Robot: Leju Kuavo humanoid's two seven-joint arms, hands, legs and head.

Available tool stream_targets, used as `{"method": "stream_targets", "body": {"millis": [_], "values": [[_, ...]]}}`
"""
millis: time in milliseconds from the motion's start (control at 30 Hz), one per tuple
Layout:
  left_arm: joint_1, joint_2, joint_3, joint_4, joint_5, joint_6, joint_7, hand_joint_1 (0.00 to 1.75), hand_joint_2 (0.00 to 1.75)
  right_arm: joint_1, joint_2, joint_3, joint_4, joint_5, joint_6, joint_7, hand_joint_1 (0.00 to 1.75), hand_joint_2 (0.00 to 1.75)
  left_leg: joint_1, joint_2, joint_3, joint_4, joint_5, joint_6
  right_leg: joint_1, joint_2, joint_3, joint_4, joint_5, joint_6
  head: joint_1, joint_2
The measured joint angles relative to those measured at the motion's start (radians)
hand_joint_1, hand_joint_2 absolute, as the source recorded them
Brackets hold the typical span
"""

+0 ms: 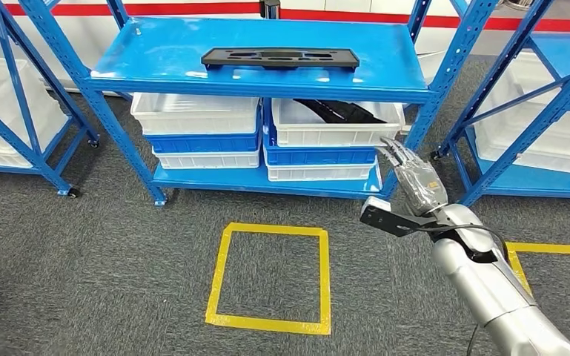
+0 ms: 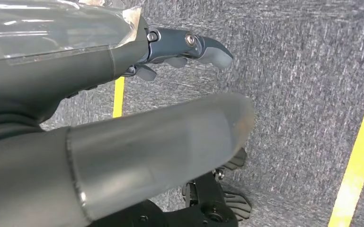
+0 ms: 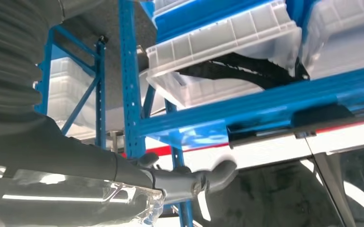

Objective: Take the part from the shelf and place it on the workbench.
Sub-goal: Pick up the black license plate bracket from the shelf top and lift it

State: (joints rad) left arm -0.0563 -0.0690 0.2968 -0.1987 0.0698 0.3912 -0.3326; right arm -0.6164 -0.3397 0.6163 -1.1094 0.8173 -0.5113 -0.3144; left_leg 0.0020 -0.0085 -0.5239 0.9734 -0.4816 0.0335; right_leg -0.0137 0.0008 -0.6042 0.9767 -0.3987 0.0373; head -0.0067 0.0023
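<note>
Nearest the blue shelf's front right post: right hand [image 1: 413, 178], raised, fingers fairly straight and slightly apart, holding nothing. Left hand [image 2: 123, 109] hanging over grey carpet [image 2: 303, 71], fingers loosely extended, nothing between them, well away from the shelf [image 1: 267, 70]. Yellow tape square [image 1: 270, 276] on the floor just in front of the shelf. Stacked white and blue bins [image 1: 337, 137] on the shelf's lower tier, one holding dark pieces. Farthest, on the shelf's top tier: flat black part [image 1: 280, 58], long axis running side to side along the shelf, above and to the left of the right hand's fingertips. Right hand clearly the nearer; likely an up-and-leftward reach, part not yet touched.
</note>
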Motion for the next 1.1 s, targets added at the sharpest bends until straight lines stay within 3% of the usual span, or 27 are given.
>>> {"method": "stream_targets", "body": {"millis": [67, 133, 200, 233, 267, 300, 333, 400, 433, 467, 567, 633, 700, 767, 800, 833, 900, 967, 1100], "values": [[-0.001, 0.001, 0.000, 0.000, -0.002, -0.001, 0.000, 0.00, 0.00, -0.002, 0.013, 0.004, 0.002, 0.011, 0.000, 0.000, 0.00, 1.75, 0.003, 0.002, 0.001, 0.005, -0.010, -0.011, -0.006, 0.003, 0.003, -0.002, -0.005, -0.017, -0.001, 0.000], [-0.002, 0.001, 0.000, 0.000, -0.002, -0.002, -0.002, 0.00, 0.00, -0.006, 0.025, 0.006, 0.003, 0.013, 0.000, 0.001, 0.00, 1.75, 0.008, 0.004, -0.026, 0.066, -0.044, -0.023, -0.014, 0.004, 0.014, -0.006, -0.012, -0.033, -0.006, 0.000], [-0.003, 0.001, 0.000, 0.000, -0.002, -0.002, -0.003, 0.00, 0.00, -0.011, 0.036, 0.008, 0.006, 0.015, 0.001, 0.001, 0.00, 1.75, 0.012, 0.005, -0.102, 0.201, -0.099, -0.032, -0.013, 0.003, 0.025, -0.006, -0.022, -0.047, -0.011, 0.000], [-0.002, 0.001, 0.000, 0.000, -0.002, -0.002, -0.003, 0.00, 0.00, -0.011, 0.041, 0.010, 0.008, 0.015, 0.002, 0.001, 0.00, 1.75, 0.014, 0.005, -0.144, 0.265, -0.117, -0.035, -0.011, 0.003, 0.031, -0.006, -0.027, -0.051, -0.011, 0.000], [0.000, 0.001, 0.000, 0.000, -0.002, -0.001, -0.002, 0.00, 0.00, -0.011, 0.046, 0.011, 0.010, 0.015, 0.004, 0.001, 0.00, 1.75, 0.016, 0.005, -0.175, 0.302, -0.114, -0.036, -0.009, 0.004, 0.037, -0.006, -0.032, -0.052, -0.012, 0.000], [0.000, 0.001, 0.000, 0.000, -0.002, 0.000, 0.000, 0.00, 0.00, -0.011, 0.050, 0.012, 0.012, 0.015, 0.006, 0.001, 0.00, 1.75, 0.016, 0.005, -0.187, 0.295, -0.088, -0.036, -0.008, 0.005, 0.045, -0.006, -0.039, -0.051, -0.012, 0.000], [0.001, 0.001, 0.001, 0.000, -0.002, 0.001, 0.001, 0.00, 0.00, -0.011, 0.052, 0.013, 0.014, 0.015, 0.007, 0.001, 0.00, 1.75, 0.017, 0.005, -0.178, 0.249, -0.042, -0.033, -0.008, 0.007, 0.054, -0.006, -0.045, -0.048, -0.013, 0.000], [0.001, 0.002, 0.001, 0.000, -0.002, 0.003, 0.004, 0.00, 0.00, -0.013, 0.056, 0.013, 0.016, 0.014, 0.009, 0.001, 0.00, 1.75, 0.015, 0.005, -0.126, 0.106, 0.051, -0.023, -0.005, 0.008, 0.073, -0.007, -0.059, -0.041, -0.014, 0.000], [0.001, 0.002, 0.001, 0.000, -0.002, 0.003, 0.005, 0.00, 0.00, -0.016, 0.057, 0.013, 0.017, 0.013, 0.009, 0.001, 0.00, 1.75, 0.012, 0.005, -0.105, 0.054, 0.074, -0.017, -0.002, 0.009, 0.078, -0.007, -0.065, -0.037, -0.014, 0.000], [0.000, 0.002, 0.001, 0.000, -0.002, 0.004, 0.006, 0.00, 0.00, -0.018, 0.057, 0.013, 0.019, 0.012, 0.009, 0.001, 0.00, 1.75, 0.009, 0.005, -0.094, 0.026, 0.081, -0.013, 0.000, 0.009, 0.079, -0.008, -0.069, -0.032, -0.014, 0.000], [0.000, 0.001, 0.001, 0.000, -0.002, 0.006, 0.008, 0.00, 0.00, -0.022, 0.058, 0.011, 0.023, 0.011, 0.010, 0.001, 0.00, 1.75, 0.004, 0.006, -0.084, 0.010, 0.074, 0.002, 0.004, 0.008, 0.080, -0.013, -0.077, -0.016, -0.014, 0.000], [-0.001, 0.000, 0.001, 0.000, -0.002, 0.006, 0.007, 0.00, 0.00, -0.028, 0.057, 0.008, 0.024, 0.009, 0.010, 0.001, 0.00, 1.75, 0.006, 0.006, -0.068, -0.006, 0.075, 0.014, 0.006, 0.005, 0.055, 0.037, -0.100, -0.013, -0.012, 0.000], [-0.003, -0.001, 0.002, 0.000, -0.001, 0.006, 0.005, 0.00, 0.00, -0.037, 0.054, 0.005, 0.027, 0.003, 0.010, 0.001, 0.00, 1.75, 0.006, 0.005, -0.057, -0.013, 0.072, 0.023, 0.003, 0.003, -0.022, 0.175, -0.147, -0.017, -0.010, 0.000], [-0.003, -0.002, 0.002, 0.000, -0.001, 0.005, 0.004, 0.00, 0.00, -0.040, 0.051, 0.004, 0.033, -0.004, 0.012, 0.000, 0.00, 1.75, 0.006, 0.003, -0.050, -0.012, 0.063, 0.026, 0.001, 0.003, -0.105, 0.297, -0.173, -0.011, -0.009, 0.000], [-0.002, -0.002, 0.002, 0.000, -0.001, 0.005, 0.004, 0.00, 0.00, -0.040, 0.050, 0.003, 0.035, -0.007, 0.012, 0.000, 0.00, 1.75, 0.006, 0.002, -0.045, -0.012, 0.058, 0.025, 0.000, 0.003, -0.122, 0.308, -0.162, -0.002, -0.008, 0.000], [-0.001, -0.003, 0.003, 0.000, -0.001, 0.004, 0.004, 0.00, 0.00, -0.040, 0.049, 0.001, 0.037, -0.009, 0.012, 0.000, 0.00, 1.75, 0.007, 0.001, -0.036, -0.011, 0.052, 0.023, -0.001, 0.003, -0.113, 0.268, -0.130, 0.009, -0.007, 0.000], [-0.001, -0.004, 0.003, 0.000, -0.003, 0.003, 0.004, 0.00, 0.00, -0.042, 0.046, -0.002, 0.039, -0.012, 0.012, 0.000, 0.00, 1.75, 0.005, 0.000, -0.019, -0.007, 0.035, 0.014, -0.003, -0.001, -0.051, 0.115, -0.050, 0.025, -0.004, 0.000], [-0.002, -0.005, 0.003, 0.000, -0.006, 0.003, 0.004, 0.00, 0.00, -0.043, 0.044, -0.003, 0.040, -0.012, 0.011, -0.001, 0.00, 1.75, 0.001, -0.001, -0.009, -0.002, 0.019, 0.004, -0.002, -0.003, -0.003, 0.010, -0.008, 0.017, -0.003, 0.000], [-0.003, -0.004, 0.004, 0.000, -0.008, 0.000, 0.006, 0.00, 0.00, -0.040, 0.048, -0.001, 0.040, 0.008, 0.001, 0.004, 0.00, 1.75, 0.007, 0.003, -0.012, 0.013, -0.006, -0.018, -0.007, 0.001, 0.011, -0.007, -0.011, -0.024, -0.006, 0.000]]}}
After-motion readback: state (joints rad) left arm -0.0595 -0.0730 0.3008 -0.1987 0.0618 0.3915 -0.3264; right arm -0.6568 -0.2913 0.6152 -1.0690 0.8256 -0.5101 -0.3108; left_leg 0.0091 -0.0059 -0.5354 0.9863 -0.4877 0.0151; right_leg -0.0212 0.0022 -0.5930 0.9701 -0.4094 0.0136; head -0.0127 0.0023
